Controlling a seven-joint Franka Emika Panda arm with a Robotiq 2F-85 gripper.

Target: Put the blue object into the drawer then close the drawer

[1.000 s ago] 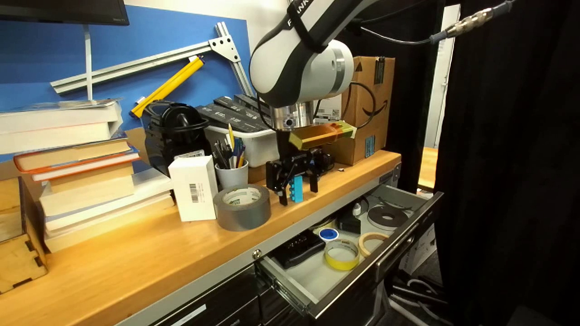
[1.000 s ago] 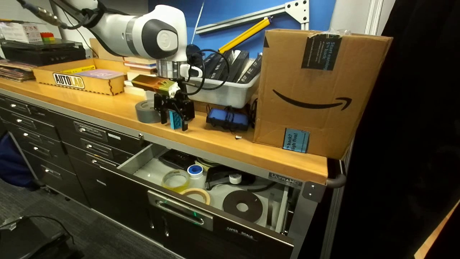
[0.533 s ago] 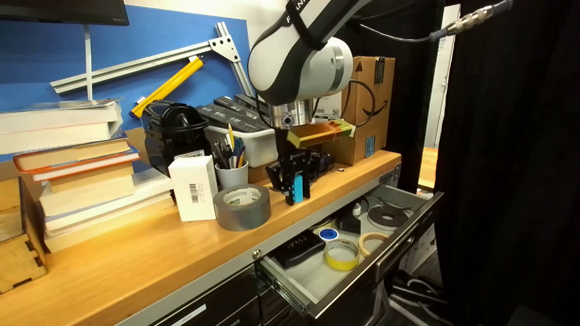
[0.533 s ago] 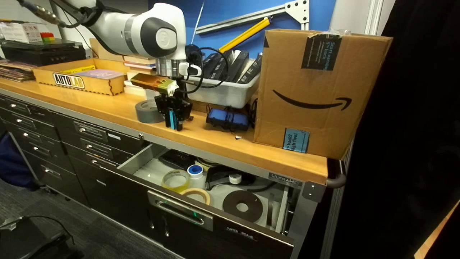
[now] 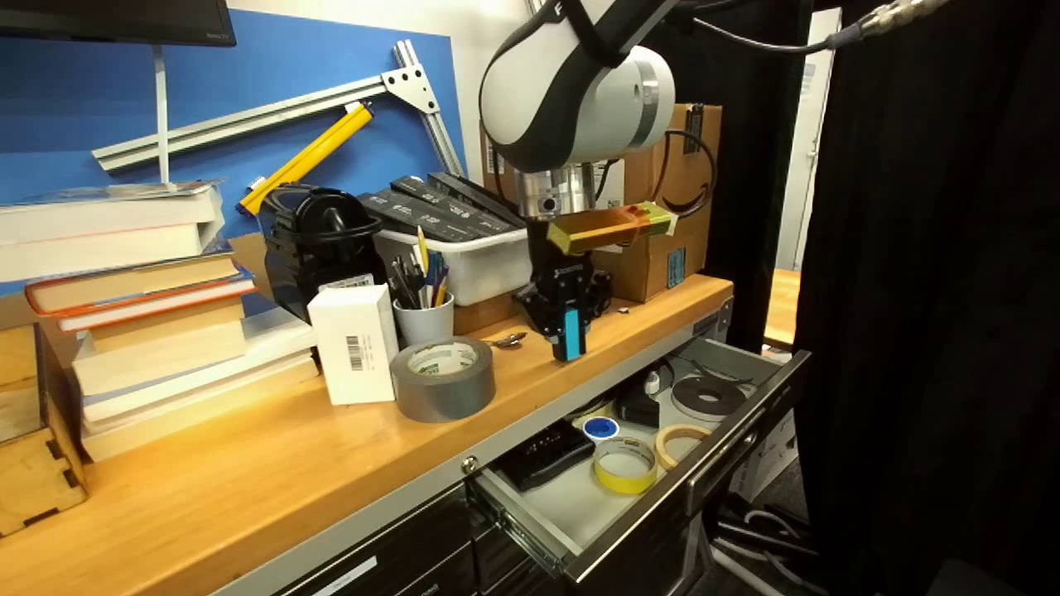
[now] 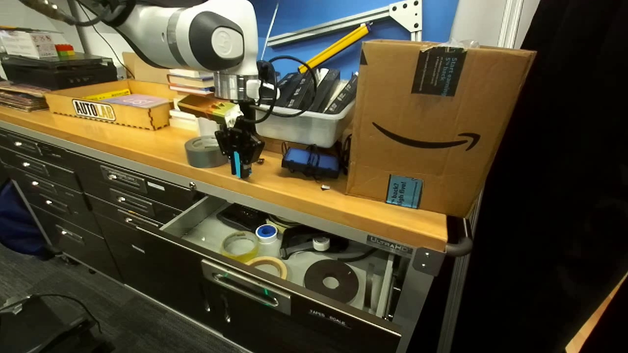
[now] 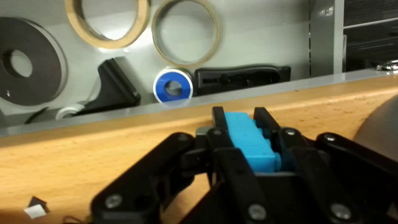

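Observation:
The blue object (image 5: 571, 334) is a small bright light-blue block with studs along one side, held upright over the bench near its front edge. My gripper (image 7: 239, 110) is shut on it, with a black finger against each side, as the wrist view shows. Whether its lower end clears the wood I cannot tell. In both exterior views the drawer (image 6: 200, 236) is pulled out below the bench edge, its pale grey inside exposed. From the wrist, the drawer (image 7: 267, 34) lies just beyond the bench edge, ahead of the fingertips.
Inside the drawer lie a yellow tape ring (image 5: 624, 468), a tan tape ring (image 6: 269, 267), a dark roll (image 6: 331, 281), a blue-rimmed ring (image 7: 173, 86) and black items. A grey tape roll (image 5: 443, 381) and a spoon (image 5: 507, 340) are nearby. A cardboard box (image 6: 431, 127) stands on the bench.
The fingers, apart a second ago, have come together on the blue object. Arm and object have since shifted sideways along the bench and a little upward, uncovering the spoon. The drawer has not moved.

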